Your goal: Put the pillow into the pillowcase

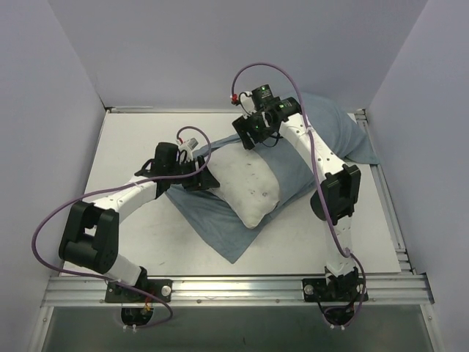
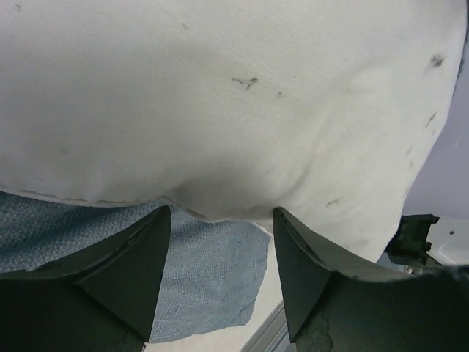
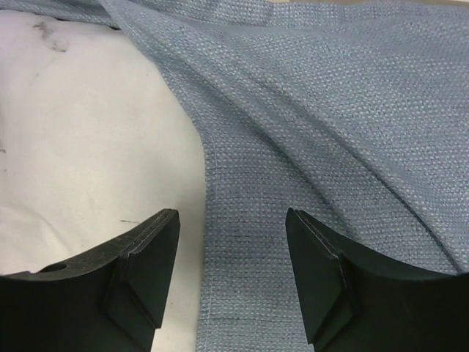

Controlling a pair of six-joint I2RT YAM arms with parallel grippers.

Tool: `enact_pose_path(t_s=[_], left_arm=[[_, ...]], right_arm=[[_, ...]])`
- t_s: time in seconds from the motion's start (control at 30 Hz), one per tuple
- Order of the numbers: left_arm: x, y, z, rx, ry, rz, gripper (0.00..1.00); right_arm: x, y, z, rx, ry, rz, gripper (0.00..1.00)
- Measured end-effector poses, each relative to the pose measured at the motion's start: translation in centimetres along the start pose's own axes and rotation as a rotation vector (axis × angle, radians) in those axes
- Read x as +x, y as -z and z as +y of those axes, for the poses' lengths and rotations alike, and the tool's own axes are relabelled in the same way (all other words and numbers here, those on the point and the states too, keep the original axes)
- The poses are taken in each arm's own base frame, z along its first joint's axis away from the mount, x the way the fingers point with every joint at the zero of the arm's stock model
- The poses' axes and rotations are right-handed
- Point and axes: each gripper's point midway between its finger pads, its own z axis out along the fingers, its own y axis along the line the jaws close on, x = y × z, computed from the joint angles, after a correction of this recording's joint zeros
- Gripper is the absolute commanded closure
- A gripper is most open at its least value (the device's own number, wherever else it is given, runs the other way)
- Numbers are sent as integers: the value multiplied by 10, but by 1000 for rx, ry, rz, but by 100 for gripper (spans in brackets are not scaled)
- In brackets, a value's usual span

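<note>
The white pillow (image 1: pixel 245 183) lies across the middle of the table, its far end going under the blue-grey pillowcase (image 1: pixel 322 136). More pillowcase cloth lies under its near side (image 1: pixel 220 224). My left gripper (image 1: pixel 201 178) is open at the pillow's left edge. In the left wrist view the pillow (image 2: pixel 234 103) bulges just ahead of the open fingers, with blue cloth (image 2: pixel 212 271) below. My right gripper (image 1: pixel 253 136) is open above the pillowcase's hemmed edge (image 3: pixel 220 242), where the cloth meets the pillow (image 3: pixel 88 147).
The table (image 1: pixel 132 147) has grey walls on three sides. A metal rail (image 1: pixel 234 286) runs along the near edge, and another rail (image 1: pixel 388 205) runs down the right side.
</note>
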Motion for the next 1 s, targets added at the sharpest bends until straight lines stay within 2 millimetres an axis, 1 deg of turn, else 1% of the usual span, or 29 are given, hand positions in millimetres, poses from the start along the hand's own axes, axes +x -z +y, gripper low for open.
enact_pose_path(t_s=[0.07, 0.13, 0.17, 0.23, 0.3, 0.4, 0.43, 0.5, 0.53, 0.6, 0.63, 0.67, 0.7, 0.77, 0.8, 0.83, 0.87, 0.9, 0.93, 0.97, 1.0], left_arm=[[-2, -3, 3, -9, 10, -7, 34], [-3, -5, 5, -15, 15, -11, 34], [-3, -6, 6, -17, 18, -12, 34], [-3, -7, 7, -20, 28, -12, 34], [-3, -9, 8, -20, 40, -12, 34], [-2, -11, 9, -17, 63, -14, 35], [-3, -12, 9, -16, 72, -16, 35], [-4, -16, 10, -11, 92, -21, 36], [-5, -18, 10, -6, 105, -22, 37], [-4, -24, 12, 1, 137, -17, 47], [-5, -27, 12, 8, 158, -15, 52], [-6, -30, 12, 20, 177, -16, 60], [-7, -33, 10, 36, 198, -17, 70], [-13, -38, 5, 67, 237, -39, 78], [-17, -40, 2, 89, 258, -58, 83], [-20, -40, -1, 106, 277, -73, 84], [-22, -40, -4, 122, 294, -84, 85], [-23, -40, -6, 137, 309, -91, 86], [-23, -39, -8, 150, 323, -95, 87], [-22, -39, -9, 159, 339, -95, 87], [-22, -38, -9, 165, 352, -99, 88]], right_arm=[[-3, 0, 4, -10, 6, -10, 41], [-4, 0, 8, -9, 19, -8, 48], [-4, -1, 9, -1, 31, -5, 57], [-3, -1, 7, 36, 50, 5, 63], [-1, -3, 0, 94, 66, 24, 76], [5, -7, -11, 158, 95, 58, 92], [6, -8, -15, 173, 103, 67, 100], [8, -8, -19, 182, 114, 73, 100], [8, -9, -17, 171, 123, 73, 100], [8, -10, -9, 120, 127, 67, 100], [8, -10, 1, 71, 122, 66, 100], [8, -6, 17, -3, 109, 65, 100], [3, 2, 40, -104, 77, 53, 100], [-17, 28, 94, -314, 28, -21, 100], [-22, 43, 122, -402, 20, -50, 100], [-19, 64, 154, -505, 8, -55, 100], [-11, 79, 174, -576, -8, -45, 100], [-2, 90, 188, -630, -25, -27, 100], [5, 97, 196, -663, -43, -6, 100], [8, 98, 194, -672, -64, 4, 100], [7, 94, 185, -666, -92, 9, 100]])
